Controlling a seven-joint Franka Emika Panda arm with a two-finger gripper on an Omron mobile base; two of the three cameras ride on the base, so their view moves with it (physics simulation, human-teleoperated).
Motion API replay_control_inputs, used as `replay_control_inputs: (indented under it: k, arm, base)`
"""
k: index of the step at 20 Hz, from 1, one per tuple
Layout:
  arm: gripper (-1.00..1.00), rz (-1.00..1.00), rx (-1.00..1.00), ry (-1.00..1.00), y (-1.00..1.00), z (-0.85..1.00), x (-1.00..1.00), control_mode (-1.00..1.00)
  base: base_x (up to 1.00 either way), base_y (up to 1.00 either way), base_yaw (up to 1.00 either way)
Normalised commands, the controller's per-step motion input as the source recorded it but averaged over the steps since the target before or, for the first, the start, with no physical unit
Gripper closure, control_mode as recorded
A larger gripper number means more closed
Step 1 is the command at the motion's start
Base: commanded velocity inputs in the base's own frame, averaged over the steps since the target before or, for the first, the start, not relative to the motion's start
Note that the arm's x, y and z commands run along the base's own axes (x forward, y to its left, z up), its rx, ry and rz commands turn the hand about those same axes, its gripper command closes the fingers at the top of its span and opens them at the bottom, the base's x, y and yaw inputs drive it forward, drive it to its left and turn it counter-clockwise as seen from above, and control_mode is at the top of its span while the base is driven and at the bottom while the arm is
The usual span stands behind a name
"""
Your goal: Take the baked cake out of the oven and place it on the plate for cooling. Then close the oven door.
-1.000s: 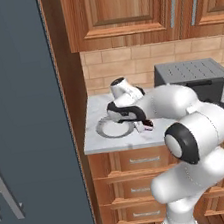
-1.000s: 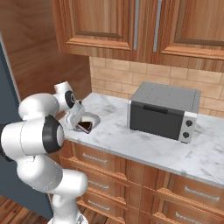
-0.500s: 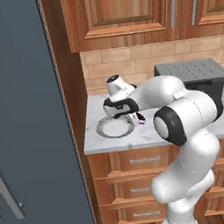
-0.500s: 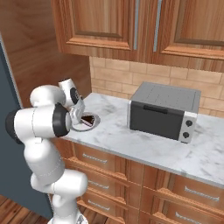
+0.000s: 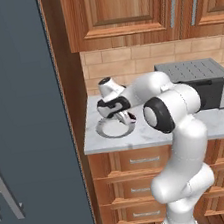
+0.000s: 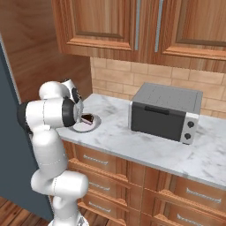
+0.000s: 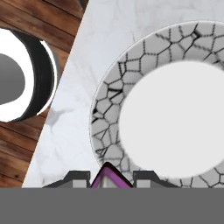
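Observation:
A round plate [image 5: 109, 130] with a white middle and a cracked grey rim [image 7: 109, 100] lies near the left end of the marble counter [image 5: 152, 134]. My gripper [image 5: 125, 117] hangs low over the plate's right edge, shut on the cake [image 6: 88, 118], a dark slice. In the hand view the cake's purple tip [image 7: 107, 179] pokes up between my gripper's [image 7: 107, 176] two dark fingertips [image 7: 78, 177]. From the right base view the plate [image 6: 94, 125] lies partly behind my arm. The oven and the oven door are in view.
The grey countertop oven with two knobs [image 6: 165, 112] stands to the right of the plate [image 5: 201, 84]. A tall dark grey panel [image 5: 24, 121] and a wood side wall border the counter's left end. Wood cabinets hang above, and drawers [image 6: 132, 176] are below.
My hand has carried the cake a little leftward over the plate, and the elbow has swung up and back. The plate and the oven have not moved.

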Motion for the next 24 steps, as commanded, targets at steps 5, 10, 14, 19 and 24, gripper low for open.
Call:
replay_control_inputs:
  k: [5, 10, 14, 19, 24]
  arm:
    - [1.0, 0.03, 0.0, 0.0, 0.0, -0.21, 0.31, -1.0]
    - [1.0, 0.01, 0.0, 0.0, 0.02, -0.23, 0.21, -1.0]
    - [1.0, 0.01, 0.0, 0.0, 0.0, -0.21, 0.25, -1.0]
    - [-1.0, 0.01, 0.0, 0.0, 0.06, -0.17, 0.13, -1.0]
    - [-1.0, 0.01, 0.0, 0.0, 0.08, -0.03, 0.0, -1.0]
  base:
    - [0.0, 0.0, 0.0]
    - [0.0, 0.0, 0.0]
    - [0.0, 0.0, 0.0]
    - [0.0, 0.0, 0.0]
    - [0.0, 0.0, 0.0]
